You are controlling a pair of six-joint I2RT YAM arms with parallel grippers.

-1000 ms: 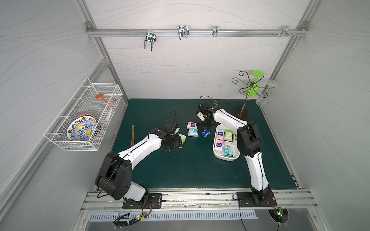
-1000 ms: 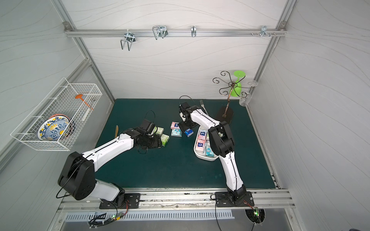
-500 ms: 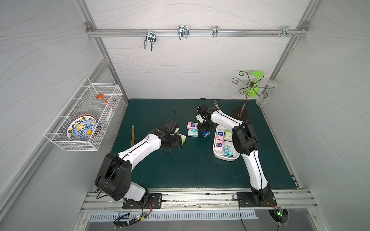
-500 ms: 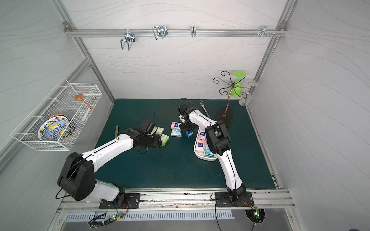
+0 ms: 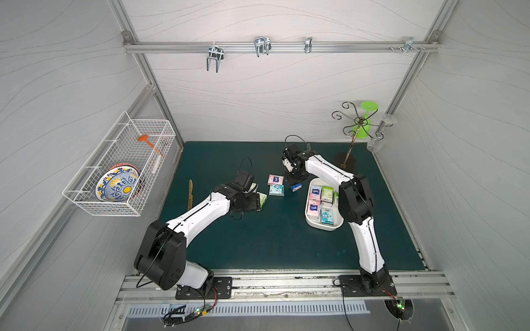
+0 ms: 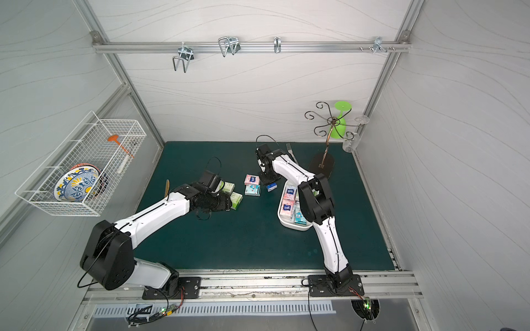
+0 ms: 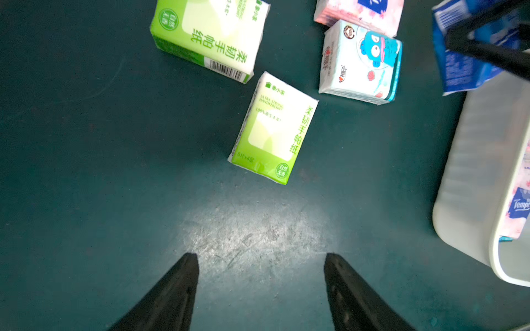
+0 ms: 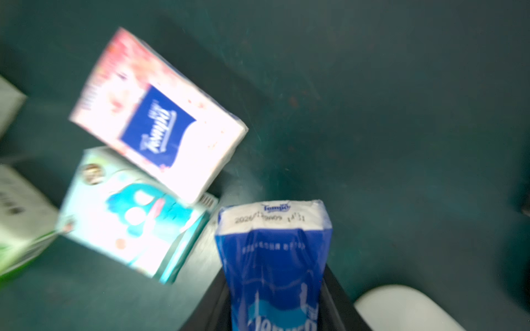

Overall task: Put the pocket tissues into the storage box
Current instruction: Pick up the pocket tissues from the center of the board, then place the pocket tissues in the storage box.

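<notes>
Right hand (image 8: pixel 274 298) clamped on a dark blue tissue packet (image 8: pixel 272 252) just beside the storage box (image 5: pixel 324 227), several packets (image 5: pixel 314 206) lying inside it, left hand (image 7: pixel 260 256) spread apart and empty above the table (image 7: pixel 86 172), green packet (image 7: pixel 274 129) nearby

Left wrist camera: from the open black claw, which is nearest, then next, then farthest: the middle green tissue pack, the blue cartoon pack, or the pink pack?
1. Middle green pack: straight ahead of the left gripper.
2. Blue cartoon pack: beyond it, toward the storage box.
3. Pink pack: behind the cartoon pack, farthest out.
</notes>
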